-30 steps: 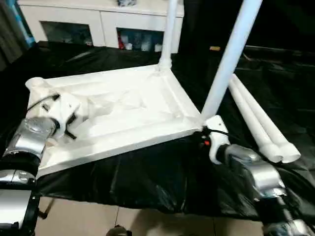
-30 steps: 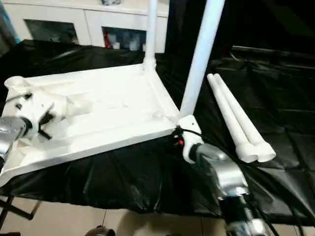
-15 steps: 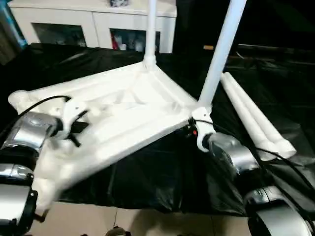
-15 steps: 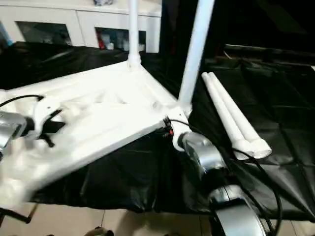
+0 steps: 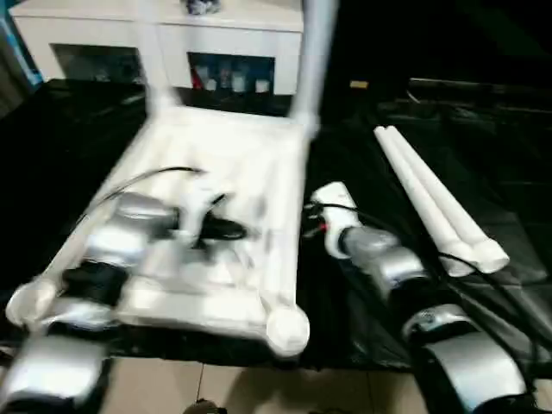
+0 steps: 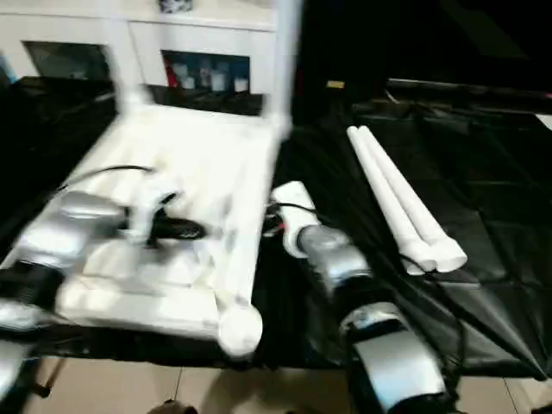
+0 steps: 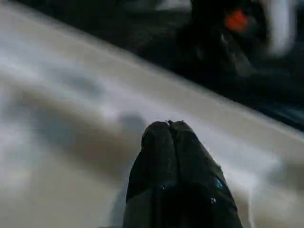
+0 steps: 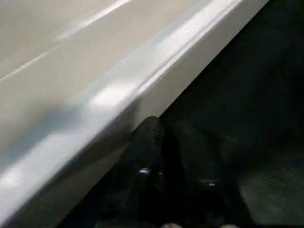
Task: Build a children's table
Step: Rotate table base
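The children's table's white tabletop (image 5: 233, 164) lies upside down on the black sheet. Two white legs stand in its far corners, one at the right (image 5: 315, 52) and a blurred one at the left (image 5: 151, 60). Its near corner sockets (image 5: 287, 328) stand bare. Two loose legs (image 5: 431, 194) lie side by side to the right. My left gripper (image 5: 231, 229) rests shut on the ribbed underside, fingertips together (image 7: 170, 124). My right gripper (image 8: 173, 126) sits against the tabletop's right rim (image 8: 156, 71), its fingers (image 8: 147, 142) drawn together with nothing between them.
A white glass-doored cabinet (image 5: 172, 43) stands along the back wall. The black sheet (image 5: 483, 129) covers the work table under the tabletop. Pale floor tiles (image 5: 285, 388) show at the near edge.
The tabletop has swung round, so the side with the two standing legs now faces away from me. My left gripper rode along on it. My right gripper's fingers have closed.
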Robot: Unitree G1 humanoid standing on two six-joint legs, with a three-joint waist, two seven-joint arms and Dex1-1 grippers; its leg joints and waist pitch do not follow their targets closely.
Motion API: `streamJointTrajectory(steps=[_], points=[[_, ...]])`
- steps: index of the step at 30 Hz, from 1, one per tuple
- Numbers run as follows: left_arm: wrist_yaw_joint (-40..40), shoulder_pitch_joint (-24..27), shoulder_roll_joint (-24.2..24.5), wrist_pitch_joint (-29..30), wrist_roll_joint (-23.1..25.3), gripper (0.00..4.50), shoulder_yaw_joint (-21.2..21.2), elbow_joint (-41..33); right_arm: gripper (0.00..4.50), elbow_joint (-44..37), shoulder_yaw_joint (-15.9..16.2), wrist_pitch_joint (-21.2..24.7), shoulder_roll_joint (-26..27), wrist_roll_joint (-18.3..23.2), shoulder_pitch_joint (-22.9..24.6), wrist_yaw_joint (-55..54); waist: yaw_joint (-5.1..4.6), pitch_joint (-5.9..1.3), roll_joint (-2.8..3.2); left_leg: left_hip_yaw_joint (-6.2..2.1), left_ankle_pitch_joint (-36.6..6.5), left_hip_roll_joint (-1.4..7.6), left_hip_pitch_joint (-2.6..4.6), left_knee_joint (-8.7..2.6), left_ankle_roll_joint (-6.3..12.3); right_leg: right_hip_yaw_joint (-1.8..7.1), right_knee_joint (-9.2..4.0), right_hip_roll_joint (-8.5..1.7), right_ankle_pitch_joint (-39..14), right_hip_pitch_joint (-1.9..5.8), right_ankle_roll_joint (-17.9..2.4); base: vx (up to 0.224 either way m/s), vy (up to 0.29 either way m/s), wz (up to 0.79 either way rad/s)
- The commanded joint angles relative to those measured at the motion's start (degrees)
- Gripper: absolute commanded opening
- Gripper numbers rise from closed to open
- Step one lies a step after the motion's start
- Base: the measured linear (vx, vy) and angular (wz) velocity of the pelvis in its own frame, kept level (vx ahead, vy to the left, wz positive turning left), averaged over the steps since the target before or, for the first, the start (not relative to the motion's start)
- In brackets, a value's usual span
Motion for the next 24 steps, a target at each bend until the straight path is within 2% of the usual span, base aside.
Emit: streamJointTrajectory(steps=[1, 2, 3, 4, 5, 7, 10, 13, 14, 15, 16, 17, 19, 20, 21, 23, 24], points=[[6.4, -1.9, -0.2, -2.7, 2.3, 0.00, 0.8, 3.8, 0.11, 0.7, -1.0, -1.1, -0.5, 0.2, -1.1, -1.2, 0.32, -4.31, 0.91, -1.18, -10.8, 1.72, 0.82, -3.48, -0.83, 3.25, -4.30, -5.10, -6.6, 3.33, -12.4, 0.000, 0.000, 0.00], [10.5, -3.1, -0.9, -4.1, 3.1, 0.00, 1.3, 6.5, 0.06, 0.5, -1.7, -1.2, -0.8, 0.5, -1.1, -2.0, 0.25, -4.33, 0.82, -1.18, -10.2, 1.65, 0.74, -3.47, -0.61, 3.20, -4.23, -4.86, -5.6, 3.38, -12.4, 0.000, 0.000, 0.00], [12.7, -3.8, -1.1, -5.5, 3.8, 0.00, 1.4, 8.2, 0.02, 0.0, -2.3, -1.0, -1.2, 0.8, -1.0, -2.7, 0.35, -4.40, 1.20, -1.23, -10.0, 1.61, 0.81, -3.41, -0.69, 3.19, -4.13, -4.81, -5.1, 3.40, -12.2, 0.000, 0.000, 0.00], [13.8, -4.0, -1.1, -6.1, 4.2, 0.00, 1.3, 8.7, 0.02, 0.0, -2.8, -1.1, -1.5, 0.9, -1.1, -3.1, 0.37, -4.46, 0.94, -1.29, -9.2, 1.68, 0.74, -3.44, -0.47, 3.11, -3.99, -4.87, -4.0, 3.53, -12.3, 0.000, 0.000, 0.00], [15.3, -4.2, -1.0, -7.7, 4.6, 0.00, 1.3, 9.5, 0.02, -0.6, -3.5, -1.2, -2.0, 1.3, -1.1, -3.5, 0.48, -4.50, 1.25, -1.29, -9.1, 1.77, 0.82, -3.39, -0.37, 3.09, -3.87, -4.89, -3.4, 3.42, -12.7, 0.000, 0.000, 0.00], [16.7, -4.3, -0.8, -11.4, 4.7, 0.00, 1.5, 10.1, 0.02, -2.2, -5.1, -2.1, -3.3, 2.0, -0.9, -4.2, 0.59, -4.67, 1.41, -1.23, -8.6, 1.76, 0.82, -3.26, -0.02, 3.05, -3.64, -4.76, -0.9, 3.47, -13.3, 0.000, 0.000, 0.00], [14.8, -3.9, -1.4, -14.3, 1.5, 0.00, 3.9, 8.4, 0.02, -4.0, -6.6, -3.1, -5.0, 2.3, -0.7, -5.2, 0.88, -4.74, 1.33, -1.13, -8.0, 1.83, 0.87, -3.16, 0.30, 3.02, -3.47, -4.86, 1.2, 3.47, -14.1, 0.000, 0.000, 0.00], [12.2, -3.2, -1.5, -14.6, -1.3, 0.00, 5.6, 6.2, 0.29, -5.7, -7.5, -3.0, -6.5, 2.7, -0.2, -5.2, 1.17, -4.62, 1.24, -1.03, -8.5, 1.77, 0.89, -3.14, 0.65, 2.95, -3.45, -4.85, 1.0, 3.46, -14.7, 0.000, 0.000, 0.00], [9.9, -2.3, -0.9, -15.1, -2.6, 0.00, 6.0, 4.4, 0.39, -7.1, -7.8, -2.7, -7.3, 2.9, 0.3, -4.2, 1.16, -4.57, 0.93, -0.96, -8.7, 1.75, 0.81, -3.16, 0.66, 2.96, -3.55, -4.84, 0.3, 3.50, -14.7, 0.000, 0.000, 0.00], [7.7, -1.2, 0.1, -14.5, -3.6, 0.00, 6.0, 2.2, 0.48, -8.6, -7.5, -2.1, -8.4, 2.7, 1.0, -3.0, 1.27, -4.57, 1.01, -0.97, -8.6, 1.84, 0.79, -3.14, 0.78, 2.99, -3.54, -4.98, -0.1, 3.58, -14.7, 0.000, 0.000, 0.00], [6.5, -0.7, 0.7, -14.0, -4.0, 0.00, 6.0, 1.1, 0.48, -9.4, -7.3, -1.7, -8.9, 2.6, 1.4, -2.4, 1.21, -4.49, 0.73, -0.91, -8.6, 1.82, 0.79, -3.16, 0.83, 2.97, -3.56, -4.86, -0.5, 3.52, -14.6, 0.000, 0.000, 0.00], [3.5, 0.8, 2.4, -13.7, -4.8, 0.00, 5.5, -1.4, 0.69, -11.4, -7.2, -0.7, -10.1, 2.4, 2.3, -0.9, 1.43, -4.50, 0.87, -1.05, -8.7, 2.00, 0.80, -3.22, 0.84, 2.93, -3.46, -5.03, -0.9, 3.62, -14.5, 0.000, 0.000, 0.00], [-6.2, 5.1, 9.2, -9.0, -5.8, 0.00, 3.2, -8.0, 0.80, -17.1, -8.3, 4.7, -13.6, 4.0, 4.4, 2.7, 1.41, -4.22, 0.51, -0.92, -8.5, 2.15, 0.67, -3.43, 1.03, 2.94, -3.46, -4.73, -4.0, 3.46, -12.8, 0.000, 0.000, 0.00], [-6.2, 5.1, 9.2, -9.0, -5.8, 0.00, 3.2, -8.0, 0.80, -17.1, -8.3, 4.7, -13.6, 4.0, 4.4, 2.7, 1.28, -4.17, 0.68, -0.81, -8.8, 2.08, 0.84, -3.41, 0.80, 2.96, -3.59, -4.58, -4.8, 3.26, -12.4, 0.000, 0.000, 0.00], [-8.7, 6.7, 11.8, -7.4, -5.3, 0.00, 2.1, -9.9, 0.96, -18.4, -8.6, 5.9, -15.1, 3.9, 4.7, 2.6, 1.26, -4.15, 0.81, -0.70, -9.5, 1.97, 1.06, -3.34, 0.30, 3.03, -3.82, -4.56, -6.3, 3.02, -12.1, 0.000, 0.000, 0.00], [-10.2, 7.9, 14.1, -6.3, -4.4, 0.00, 1.3, -11.1, 1.07, -19.4, -9.4, 7.4, -16.3, 4.2, 4.7, 2.1, 1.16, -4.00, 0.83, -0.69, -9.9, 1.94, 0.97, -3.45, -0.10, 3.06, -3.98, -4.54, -7.7, 2.92, -11.9, 0.000, 0.000, 0.00], [-11.1, 8.8, 15.9, -5.2, -3.4, 0.00, 0.6, -12.0, 1.14, -20.5, -10.1, 8.8, -17.3, 4.6, 4.7, 1.6, 1.11, -3.89, 1.14, -0.76, -11.5, 2.01, 1.22, -3.57, -0.77, 3.12, -4.29, -4.57, -9.9, 2.69, -11.6, 0.000, 0.000, 0.00]])
